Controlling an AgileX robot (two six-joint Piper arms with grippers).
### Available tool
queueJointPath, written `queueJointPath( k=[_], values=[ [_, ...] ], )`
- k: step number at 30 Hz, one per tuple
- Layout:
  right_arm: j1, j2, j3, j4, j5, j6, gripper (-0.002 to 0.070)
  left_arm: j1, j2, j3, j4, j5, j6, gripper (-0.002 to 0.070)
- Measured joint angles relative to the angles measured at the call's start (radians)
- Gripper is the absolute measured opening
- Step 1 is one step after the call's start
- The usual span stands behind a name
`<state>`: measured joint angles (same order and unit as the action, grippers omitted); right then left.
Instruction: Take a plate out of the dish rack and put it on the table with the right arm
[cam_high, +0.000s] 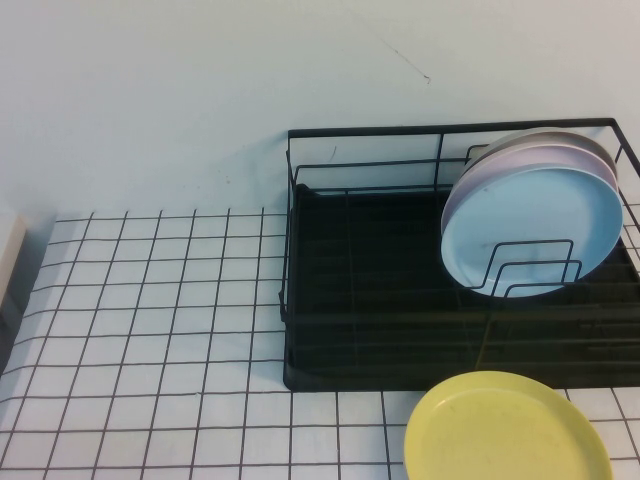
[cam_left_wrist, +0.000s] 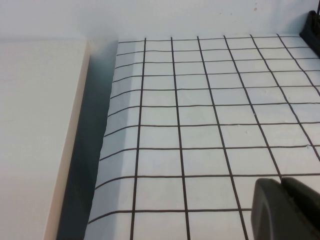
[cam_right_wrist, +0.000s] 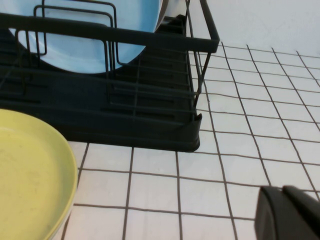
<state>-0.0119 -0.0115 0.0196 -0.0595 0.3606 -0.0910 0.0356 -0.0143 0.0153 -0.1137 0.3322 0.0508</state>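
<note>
1. High view: blue plate (cam_high: 533, 228) stands on edge in rack (cam_high: 400, 300), right end, frontmost in the wire holders; pink plate (cam_high: 520, 158) just behind, touching or nearly.
2. Rack sits toward counter (cam_high: 150, 330) far right; yellow plate (cam_high: 505, 428) lies flat at near right edge, just in front of rack.
3. Right tool (cam_right_wrist: 292, 212) is closed, empty, low over counter near rack's corner.
4. Left tool (cam_left_wrist: 287, 207) parked over counter's left side; can't tell its state.
5. Plate looks rigid, light, smooth, so likely slippery. Best grip: exposed top rim, lift straight up clear of wires.
</note>
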Motion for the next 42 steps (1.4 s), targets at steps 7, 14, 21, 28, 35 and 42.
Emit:
queueJointPath(
  k=[7,14,21,28,35,42],
  values=[
    [0.000,0.000,0.000,0.000,-0.002,0.000,-0.0002,0.000,0.000,0.000,0.000,0.000,0.000,-0.0003],
    [0.000,0.000,0.010,0.000,-0.157,0.000,-0.0002,0.000,0.000,0.000,0.000,0.000,0.000,-0.0003],
    [0.000,0.000,0.010,0.000,-0.642,0.000,-0.0002,0.000,0.000,0.000,0.000,0.000,0.000,-0.0003],
    [0.000,0.000,0.010,0.000,-0.934,0.000,-0.0002,0.000,0.000,0.000,0.000,0.000,0.000,-0.0003],
    [0.000,0.000,0.010,0.031,-0.996,-0.050,-0.0002,0.000,0.000,0.000,0.000,0.000,0.000,-0.0003],
    [0.000,0.000,-0.100,0.107,-0.757,-0.136,-0.0002,0.000,0.000,0.000,0.000,0.000,0.000,-0.0003]
  ],
)
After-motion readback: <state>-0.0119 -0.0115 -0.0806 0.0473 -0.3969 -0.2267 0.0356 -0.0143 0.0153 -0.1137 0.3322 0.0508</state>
